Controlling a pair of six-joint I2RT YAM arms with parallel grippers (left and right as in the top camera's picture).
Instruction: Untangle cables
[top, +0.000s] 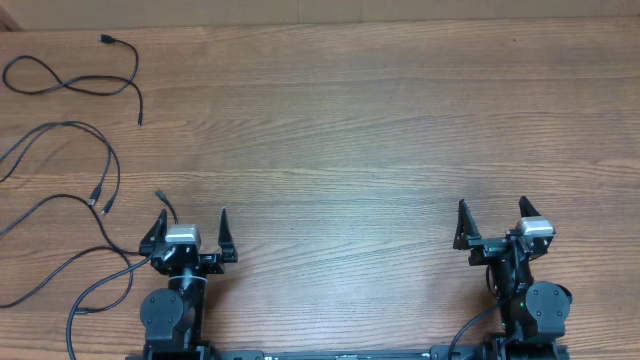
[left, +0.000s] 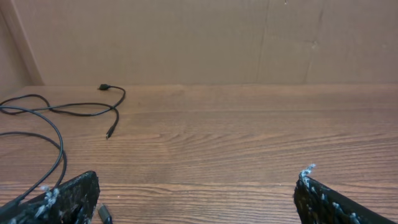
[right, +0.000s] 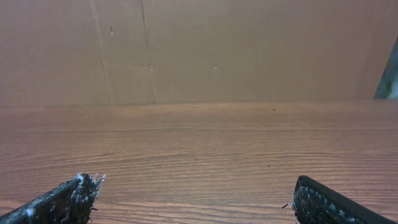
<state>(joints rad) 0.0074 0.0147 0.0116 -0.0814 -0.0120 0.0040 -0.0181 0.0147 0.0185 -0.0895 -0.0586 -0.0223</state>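
While both arms sit at the near edge of the wooden table (top: 340, 130), the thin black cables (top: 70, 123) are all on its left part. From overhead, the left gripper (top: 191, 214) is at about 7 o'clock of the table and the right gripper (top: 491, 204) at about 5 o'clock, and both point toward 12 o'clock. Each claw has its two fingers spread fully wide and holds nothing; in the right wrist view only bare wood shows in the gap. The upper cable (top: 135, 72) lies at about 10 o'clock of the table, apart from the others, in a loose winding loop. It has a small far plug (top: 106, 40) toward 12 o'clock, and its other end points toward 6 o'clock. The lower cables come in from the left edge at about 9 o'clock and run close along each other. Their two plugs (top: 102, 200) lie near together, at about 10 o'clock from the left gripper. One more connector (top: 158, 194) lies just beside the left finger of this gripper; I cannot tell if it touches. A brown cardboard wall (right: 249, 50) closes the table at 12 o'clock.
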